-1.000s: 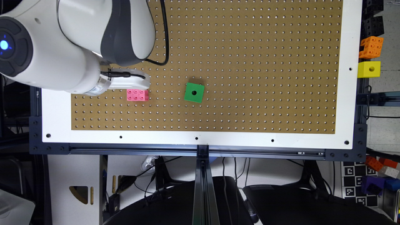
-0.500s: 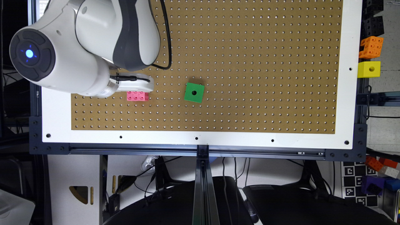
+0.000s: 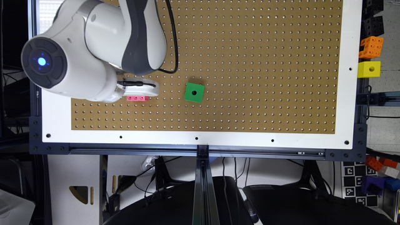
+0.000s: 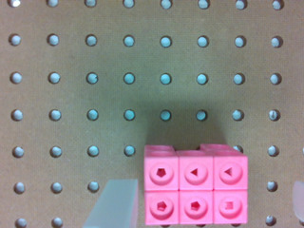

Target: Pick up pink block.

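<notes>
Wrist view gave you the best read: the pink block (image 4: pixel 195 190) lay flat on the pegboard surface (image 4: pixel 95 85), its six holed cubes facing the camera in a three-by-two grid. The pincer (image 4: pixel 209 204) was released, its two translucent fingertips (image 4: pixel 116 204) standing on either side of the block along its long axis. One tip sat just beside the block's end; the other showed as a sliver at the picture's edge, well clear of the opposite end. So the block was bracketed but off centre between them.

In the exterior view the pink block (image 3: pixel 137 98) peeked out from under the white wrist part on the left half of the surface (image 3: pixel 250 62), with the green cube (image 3: pixel 194 92) well apart to its right. An orange block (image 3: pixel 371 47) and a yellow cube (image 3: pixel 369 69) sat off the board's far right edge, out of the way.

To do this step well, you probably wanted to shift the pincer a little along the block's length, toward the close fingertip, so the close tip would not land on the block as it descended. Then lower until the tips reached the board beside the block, clench squarely on the short ends, and lift straight up. The green cube posed no apparent risk.
</notes>
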Controlling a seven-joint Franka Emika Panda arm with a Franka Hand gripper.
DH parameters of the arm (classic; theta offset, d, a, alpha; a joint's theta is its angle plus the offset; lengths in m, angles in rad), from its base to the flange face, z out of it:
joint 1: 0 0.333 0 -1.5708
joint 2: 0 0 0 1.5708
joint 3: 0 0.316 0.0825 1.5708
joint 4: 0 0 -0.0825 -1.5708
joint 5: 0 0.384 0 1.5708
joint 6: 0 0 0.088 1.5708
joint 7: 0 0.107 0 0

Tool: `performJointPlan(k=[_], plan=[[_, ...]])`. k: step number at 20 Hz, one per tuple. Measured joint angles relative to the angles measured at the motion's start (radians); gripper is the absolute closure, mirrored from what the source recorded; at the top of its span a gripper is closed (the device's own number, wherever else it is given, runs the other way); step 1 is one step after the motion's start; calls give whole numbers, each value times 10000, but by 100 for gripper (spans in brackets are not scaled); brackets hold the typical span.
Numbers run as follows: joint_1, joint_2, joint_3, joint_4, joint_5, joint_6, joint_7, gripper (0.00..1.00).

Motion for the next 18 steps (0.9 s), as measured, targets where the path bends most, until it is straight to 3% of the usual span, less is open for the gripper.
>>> performJointPlan(k=[6, 7, 18], plan=[[-1, 661, -3, 172, -38, 470, 1, 0], [-5, 663, -3, 209, -38, 464, 1, 100], [-11, 659, -5, 208, -39, 443, 1, 100]])
